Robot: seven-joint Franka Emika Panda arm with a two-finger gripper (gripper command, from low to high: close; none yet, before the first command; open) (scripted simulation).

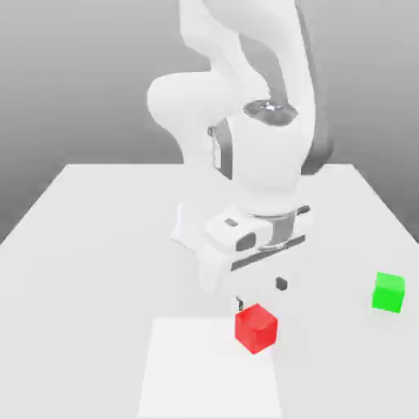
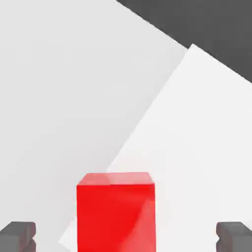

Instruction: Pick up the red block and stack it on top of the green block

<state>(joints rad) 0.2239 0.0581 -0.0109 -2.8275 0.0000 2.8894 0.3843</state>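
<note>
"Where does the red block (image 1: 256,329) lie from the gripper (image 2: 126,237)?"

"Between the two fingertips in the hand view, with bare space on either side of it, though nearer one of them; in the exterior view it sits just under the hand, over the edge of the white patch (image 1: 209,376) on the tabletop (image 1: 82,303)."

"And the jaws; holding anything?"

"No; they stand wide apart, and neither touches the block."

"Which way is it turned?"

"A cube has no long axis to speak of; what counts is that its side faces look squared up to the fingers, so I'd judge no more twist of the wrist is needed; perhaps a slight shift to centre it, then down and close."

"What might go wrong?"

"Closing off-centre; one finger would meet the block first and nudge it sideways."

"And the green block (image 1: 389,292)?"

"Well apart, toward the exterior view's right, farther back than the red one; nothing is stacked on it, so the pick seems the step in hand; the lift and the carry across come after."
</note>
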